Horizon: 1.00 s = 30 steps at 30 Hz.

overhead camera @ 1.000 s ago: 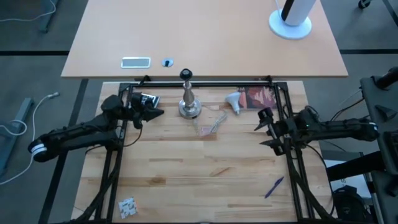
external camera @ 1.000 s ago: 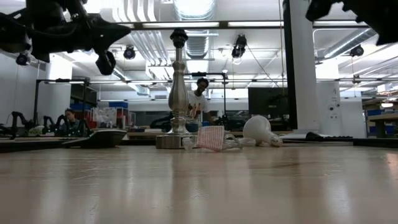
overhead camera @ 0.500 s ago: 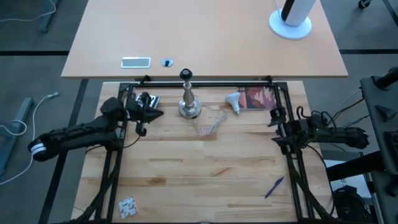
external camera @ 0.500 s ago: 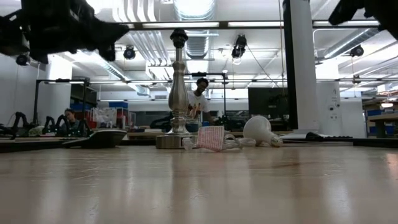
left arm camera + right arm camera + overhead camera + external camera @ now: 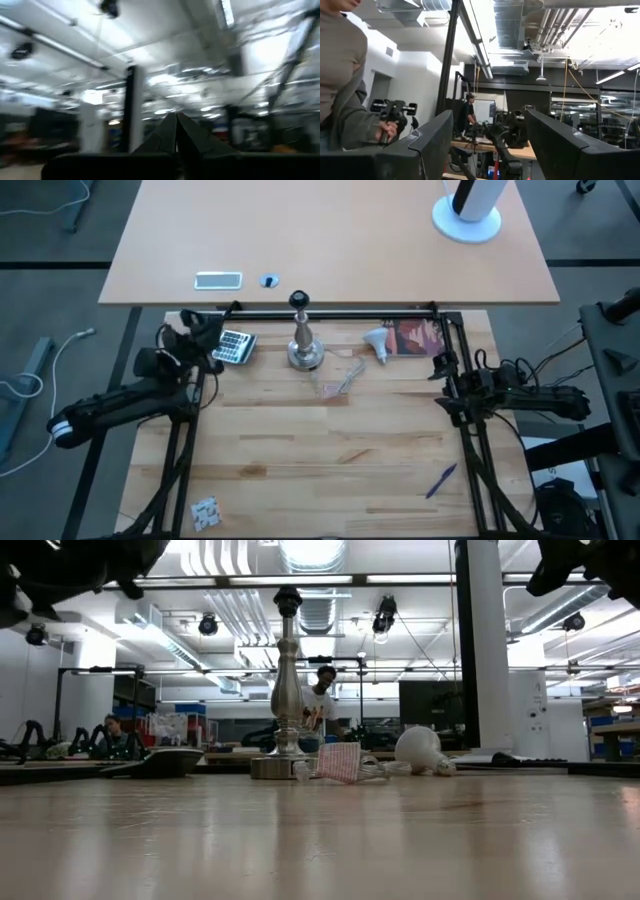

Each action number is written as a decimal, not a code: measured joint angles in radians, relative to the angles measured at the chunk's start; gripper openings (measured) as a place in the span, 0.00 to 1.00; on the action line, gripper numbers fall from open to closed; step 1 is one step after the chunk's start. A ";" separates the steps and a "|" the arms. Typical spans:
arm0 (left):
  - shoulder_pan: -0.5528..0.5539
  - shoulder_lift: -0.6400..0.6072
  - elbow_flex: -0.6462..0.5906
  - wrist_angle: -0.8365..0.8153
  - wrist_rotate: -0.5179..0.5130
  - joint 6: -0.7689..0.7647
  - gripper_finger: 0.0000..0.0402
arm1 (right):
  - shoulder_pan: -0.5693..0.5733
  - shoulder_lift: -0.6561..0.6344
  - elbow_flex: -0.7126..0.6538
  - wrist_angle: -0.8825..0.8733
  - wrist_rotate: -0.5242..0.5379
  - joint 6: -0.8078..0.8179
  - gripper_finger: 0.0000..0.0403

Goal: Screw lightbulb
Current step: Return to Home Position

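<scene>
as the lightbulb (image 5: 377, 340) is laid unscrewed near the lamp stand (image 5: 303, 345), the left gripper (image 5: 176, 117) is held aside, pinched together, the right gripper (image 5: 487, 117) parted.

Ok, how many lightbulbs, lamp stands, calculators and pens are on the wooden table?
lightbulb: 1
lamp stand: 1
calculator: 1
purple pen: 1
Total: 4

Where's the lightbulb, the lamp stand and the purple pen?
lightbulb (image 5: 376, 341): high view, white glass part.
lamp stand (image 5: 303, 339): high view, silver stem.
purple pen (image 5: 441, 479): high view, middle of barrel.
</scene>
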State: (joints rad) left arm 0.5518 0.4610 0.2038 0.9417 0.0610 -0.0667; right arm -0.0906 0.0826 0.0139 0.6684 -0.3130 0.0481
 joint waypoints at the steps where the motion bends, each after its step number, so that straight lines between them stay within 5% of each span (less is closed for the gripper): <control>1: 0.000 -0.031 0.004 -0.058 -0.052 0.029 0.00 | 0.000 0.000 0.000 -0.001 0.000 -0.005 0.61; 7: 0.000 -0.231 0.080 -0.524 -0.322 0.208 0.03 | 0.000 -0.002 -0.001 -0.017 0.000 0.021 0.62; 11: 0.000 -0.320 0.149 -0.813 -0.602 0.267 0.04 | 0.000 -0.002 -0.001 -0.038 0.000 0.037 0.62; 14: 0.000 -0.347 0.175 -0.902 -0.750 0.269 0.05 | 0.000 -0.002 -0.001 -0.040 0.000 0.041 0.60; 21: 0.003 -0.316 0.175 -0.914 -0.786 0.292 0.06 | 0.000 -0.001 -0.002 -0.056 0.000 0.092 0.57; 30: 0.014 -0.155 0.188 -0.916 -0.785 0.038 0.06 | 0.000 -0.002 -0.002 -0.063 0.000 0.111 0.56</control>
State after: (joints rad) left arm 0.5657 0.3063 0.3918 0.0259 -0.7242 -0.0290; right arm -0.0906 0.0811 0.0120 0.6052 -0.3130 0.1594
